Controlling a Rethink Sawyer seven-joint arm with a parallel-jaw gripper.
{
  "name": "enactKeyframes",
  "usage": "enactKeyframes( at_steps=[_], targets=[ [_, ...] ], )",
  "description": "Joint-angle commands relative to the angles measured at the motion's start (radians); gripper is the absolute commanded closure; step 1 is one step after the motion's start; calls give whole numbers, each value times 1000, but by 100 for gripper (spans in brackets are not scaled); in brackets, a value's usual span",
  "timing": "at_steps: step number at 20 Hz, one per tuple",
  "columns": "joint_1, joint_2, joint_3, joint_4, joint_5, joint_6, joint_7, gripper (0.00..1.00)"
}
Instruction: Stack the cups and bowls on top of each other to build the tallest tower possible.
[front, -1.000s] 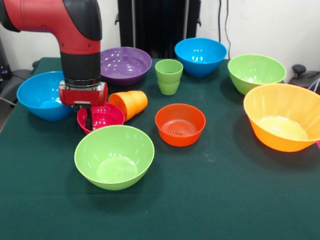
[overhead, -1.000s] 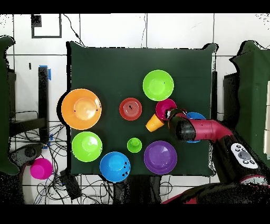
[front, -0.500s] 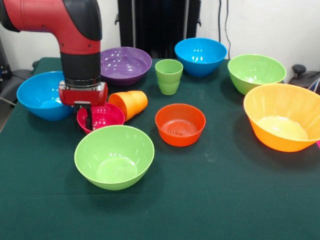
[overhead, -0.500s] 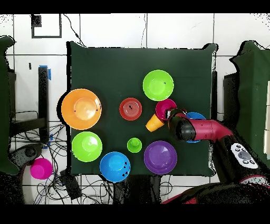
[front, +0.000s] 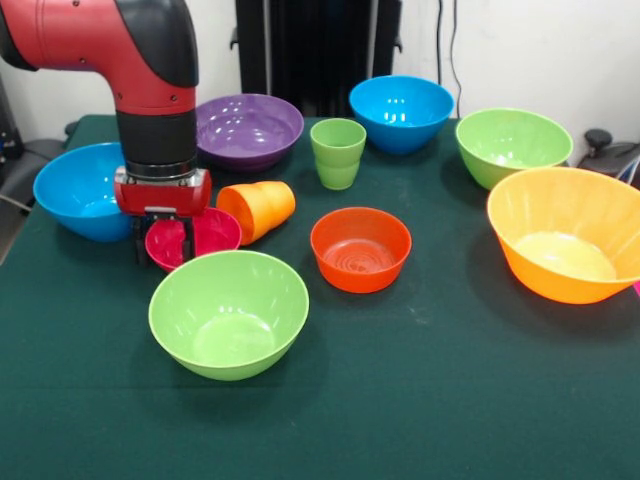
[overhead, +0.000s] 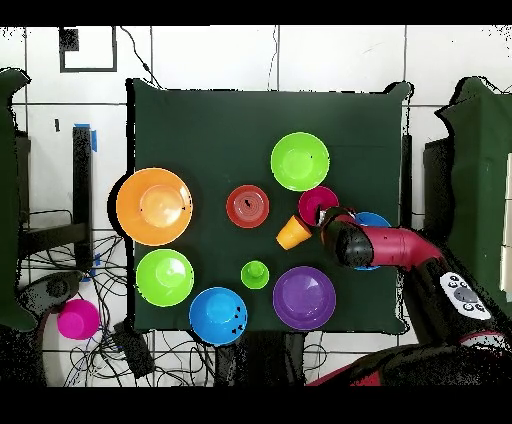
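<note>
My gripper (front: 163, 246) is open around the left rim of the small magenta bowl (front: 207, 231). An orange cup (front: 258, 207) lies on its side touching the bowl's right edge. The light green cup (front: 338, 152) stands upright behind it. A small orange-red bowl (front: 360, 248) sits mid-table and a light green bowl (front: 228, 313) lies just in front of the gripper. In the overhead view the arm (overhead: 385, 245) covers most of a blue bowl (overhead: 377, 217) beside the magenta bowl (overhead: 318, 203).
A blue bowl (front: 78, 190) sits left of the arm and a purple bowl (front: 248, 128) behind it. At the back are a second blue bowl (front: 401, 110) and a green bowl (front: 512, 145). The large orange bowl (front: 565, 235) fills the right side.
The gripper has shifted slightly left and come down a little, bringing the magenta bowl with it. The other bowls and cups have not moved.
</note>
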Motion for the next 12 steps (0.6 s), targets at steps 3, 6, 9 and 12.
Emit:
enactKeyframes(
  at_steps=[3,6,9,12],
  targets=[
    [-4,101,22,-75,21,36,46,0],
    [-11,103,32,-75,36,55,35,0],
    [-2,-5,15,10,67,70,65,0],
    [10,-244,-18,173,117,159,69,0]
  ],
)
